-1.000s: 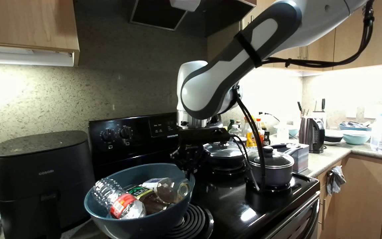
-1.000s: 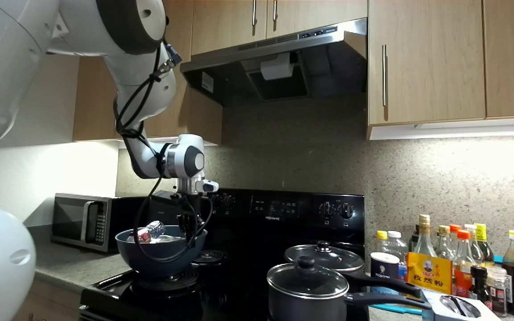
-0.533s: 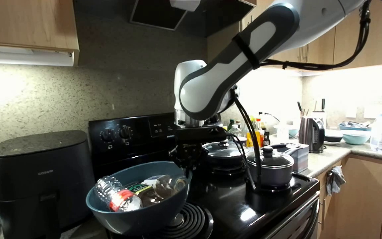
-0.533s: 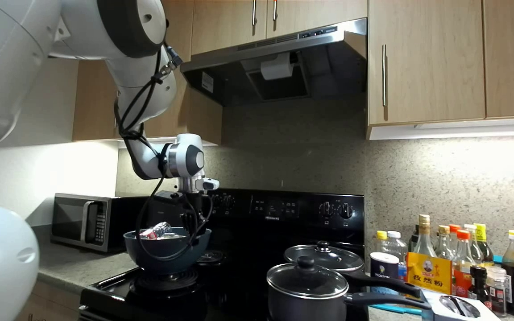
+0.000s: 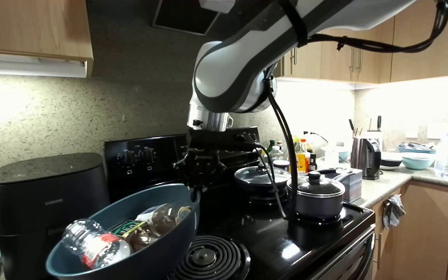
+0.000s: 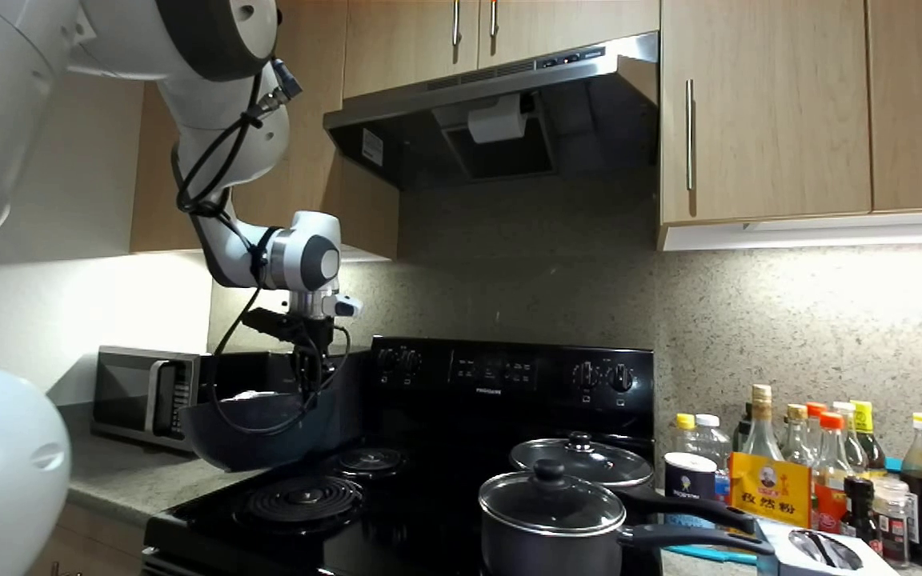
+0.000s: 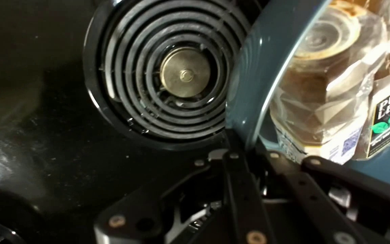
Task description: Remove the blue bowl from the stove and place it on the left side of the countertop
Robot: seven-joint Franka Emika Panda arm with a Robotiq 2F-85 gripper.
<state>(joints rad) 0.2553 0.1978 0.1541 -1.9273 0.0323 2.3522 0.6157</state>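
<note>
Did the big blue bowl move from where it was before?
Yes. In an exterior view, the blue bowl has moved up and to the picture's left, off the front coil burner it partly hid before; that burner now shows whole.

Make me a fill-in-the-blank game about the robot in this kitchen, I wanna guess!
The tool is gripping a blue ____.
Inside it lie plastic drink ____.
The front saucepan is covered by a ____.
On the counter sits a silver-fronted ____ oven.

Missing words: bowl; bottles; lid; microwave.
</note>
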